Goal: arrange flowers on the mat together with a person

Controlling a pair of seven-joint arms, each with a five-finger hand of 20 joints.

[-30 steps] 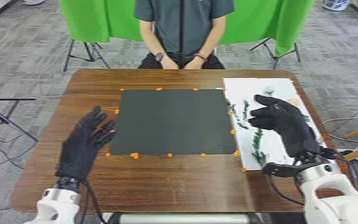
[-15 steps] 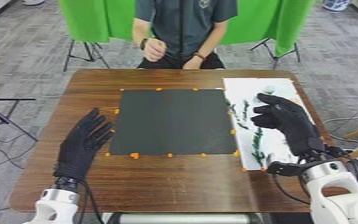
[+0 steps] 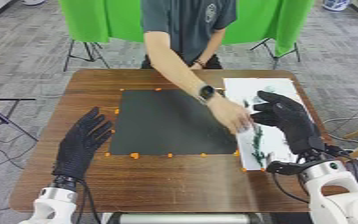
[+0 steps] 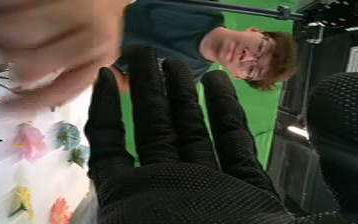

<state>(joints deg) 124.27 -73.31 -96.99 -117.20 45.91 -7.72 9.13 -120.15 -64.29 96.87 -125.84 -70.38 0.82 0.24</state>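
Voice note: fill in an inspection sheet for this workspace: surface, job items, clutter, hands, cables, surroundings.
Surface: brown wooden table; dark mat in the middle, white sheet to its right.
Job's things: pink flower, yellow flower and green sprig on the sheet; person's hand over where mat and sheet meet.
Clutter: orange bits along the mat's edges.
Hands: left hand open beside the mat; right hand open above the sheet.
Cables: black cable beside the left arm.
Surroundings: green cloth behind the table.
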